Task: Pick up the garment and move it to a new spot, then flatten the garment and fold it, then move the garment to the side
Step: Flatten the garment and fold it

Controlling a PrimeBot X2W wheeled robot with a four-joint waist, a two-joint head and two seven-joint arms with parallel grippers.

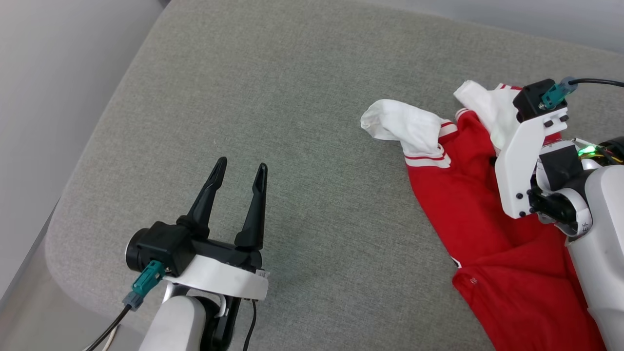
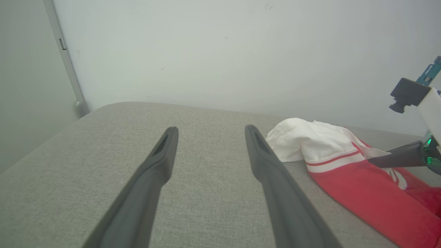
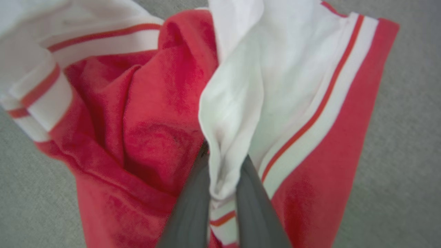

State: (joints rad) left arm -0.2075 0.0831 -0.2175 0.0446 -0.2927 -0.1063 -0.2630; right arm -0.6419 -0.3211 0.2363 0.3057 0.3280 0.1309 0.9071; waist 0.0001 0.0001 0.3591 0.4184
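Observation:
The garment [image 1: 453, 195] lies crumpled at the right of the grey padded surface [image 1: 273, 97]: red body, white sleeves with red-white striped trim. One white sleeve [image 1: 404, 124] sticks out to the left. My right gripper [image 3: 223, 162] points down into the heap and is shut on a fold of white sleeve cloth, which bunches up between its two dark fingers [image 3: 193, 203]. In the head view its fingers are hidden under the white wrist mount [image 1: 524, 156]. My left gripper [image 1: 242, 166] hovers open and empty over bare fabric, well left of the garment [image 2: 348, 172].
The grey surface has a rounded corner and edge at the left [image 1: 63, 209], with pale floor beyond. A pale wall [image 2: 224, 51] rises behind the far edge. Bare grey fabric stretches between my left gripper and the garment.

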